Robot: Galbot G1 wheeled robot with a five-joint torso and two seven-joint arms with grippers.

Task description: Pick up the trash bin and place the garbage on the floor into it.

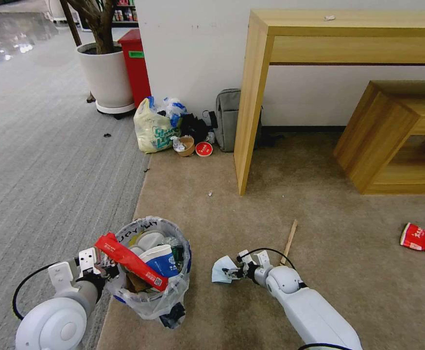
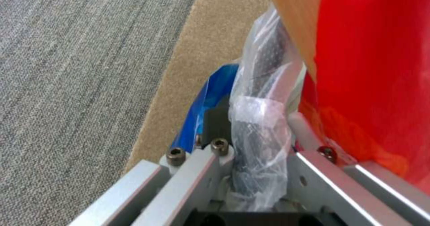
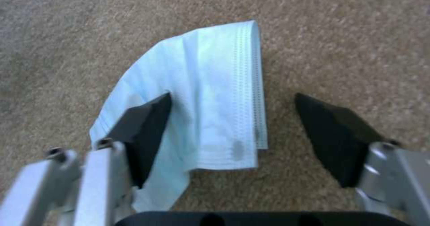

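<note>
The trash bin (image 1: 146, 300), blue with a clear printed liner, stands at the edge of the beige floor (image 1: 319, 204). A red wrapper (image 1: 129, 260), a blue-white cup (image 1: 162, 260) and other litter fill it. My left gripper (image 1: 104, 267) is shut on its rim; the left wrist view shows the gripper (image 2: 251, 132) clamping the bagged wall (image 2: 262, 84). My right gripper (image 1: 229, 273) is open, low over a pale blue face mask (image 1: 219, 269). In the right wrist view the mask (image 3: 215, 84) lies between the spread fingers of the gripper (image 3: 233, 99). A stick (image 1: 289, 240) and a red-white carton (image 1: 417, 236) lie on the carpet.
A wooden desk leg (image 1: 248, 107) and a low wooden shelf (image 1: 392, 136) stand ahead on the right. Against the wall are a yellowish tied bag (image 1: 153, 127), a grey backpack (image 1: 227, 119), a paper bowl (image 1: 187, 145), a planter (image 1: 106, 75) and a red box (image 1: 137, 63). Grey ribbed carpet (image 1: 42, 170) lies left.
</note>
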